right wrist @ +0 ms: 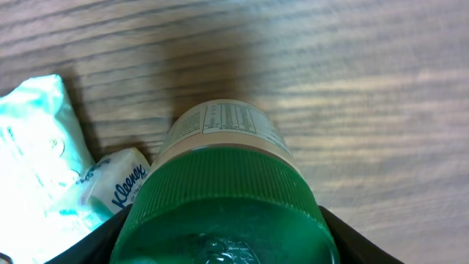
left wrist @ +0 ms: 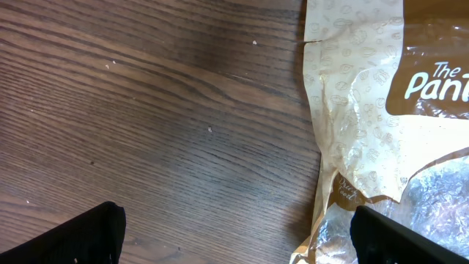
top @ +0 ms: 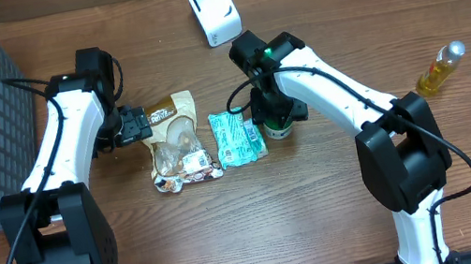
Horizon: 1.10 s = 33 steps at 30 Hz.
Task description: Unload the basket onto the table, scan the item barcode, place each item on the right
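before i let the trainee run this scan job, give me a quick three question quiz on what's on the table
1. True or false: the left gripper is open and holds nothing, beside the snack bag.
2. What is the right gripper closed on? A the basket, B the jar with the green lid, C the yellow bottle.
3. Which thing lies between the snack bag and the jar?
Key: 1 true; 2 B; 3 the tissue pack.
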Motion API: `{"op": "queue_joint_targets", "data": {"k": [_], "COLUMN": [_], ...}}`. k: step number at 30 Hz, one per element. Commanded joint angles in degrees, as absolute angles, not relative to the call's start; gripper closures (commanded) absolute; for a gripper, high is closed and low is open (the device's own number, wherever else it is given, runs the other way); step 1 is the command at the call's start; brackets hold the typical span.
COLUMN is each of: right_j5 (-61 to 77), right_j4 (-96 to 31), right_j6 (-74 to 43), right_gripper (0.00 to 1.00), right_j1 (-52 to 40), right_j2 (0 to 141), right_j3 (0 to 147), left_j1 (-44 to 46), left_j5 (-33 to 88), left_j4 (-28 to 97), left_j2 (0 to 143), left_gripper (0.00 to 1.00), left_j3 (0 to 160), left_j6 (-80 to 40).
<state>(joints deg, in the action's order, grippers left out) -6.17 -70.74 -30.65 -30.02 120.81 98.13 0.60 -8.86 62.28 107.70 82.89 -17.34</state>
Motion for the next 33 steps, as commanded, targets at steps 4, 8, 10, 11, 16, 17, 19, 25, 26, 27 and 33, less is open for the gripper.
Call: {"op": "queue_joint_targets", "data": {"k": [4, 8, 10, 11, 16, 17, 19, 25, 26, 27, 33], "right_j5": [-7.05, -7.49, -8.75, -9.43, -10.04, -10.04, -10.02, -7.29, -6.13, -4.80, -1.67], "right_j4": [-70.04, -69.65, -69.52, -69.45, -68.77, -68.55, -68.79, -71.35, -70.72, -69.89, -67.07], "right_j6": [-8.14, -3.05, -2.70, -2.72, -5.48, -9.76, -19.62, -46.72, -46.70, -46.70, -46.68], "right_gripper": [0.35, 0.27, 0.17, 0.16, 0.00, 0.00, 0.00, 0.00, 0.00, 0.00, 0.00], "right_j1": [-29.82, -29.80, -29.80, -29.80, -29.82, -29.82, -29.80, -29.80, -29.80, -29.82, -29.78], "right_j2": [120.66, 120.66, 120.66, 120.66, 120.66, 120.66, 120.66, 120.66, 120.66, 120.66, 120.66], "right_j3": [97.82, 97.82, 97.82, 97.82, 97.82, 97.82, 97.82, 97.82, 97.82, 97.82, 97.82], "left_j1": [0.45, 0.45, 0.45, 0.45, 0.45, 0.45, 0.45, 0.45, 0.45, 0.45, 0.45], "left_j5": [-9.41, -9.41, -9.41, -9.41, -9.41, -9.41, -9.41, -9.41, -9.41, -9.41, -9.41], "left_j4": [62.24, 62.24, 62.24, 62.24, 62.24, 62.24, 62.24, 62.22, 62.22, 62.22, 62.13], "left_j2": [108.09, 108.09, 108.09, 108.09, 108.09, 108.09, 108.09, 108.09, 108.09, 108.09, 108.09], "left_gripper": [0.00, 0.01, 0.01, 0.01, 0.00, 0.00, 0.00, 0.00, 0.01, 0.00, 0.00], "left_j3": [83.72, 83.74, 83.74, 83.74, 83.74, 83.74, 83.74, 83.74, 83.74, 83.74, 83.74], "left_j6": [-16.27, -16.27, -16.27, -16.27, -16.27, -16.27, -16.27, -16.27, -16.27, -16.27, -16.27]}}
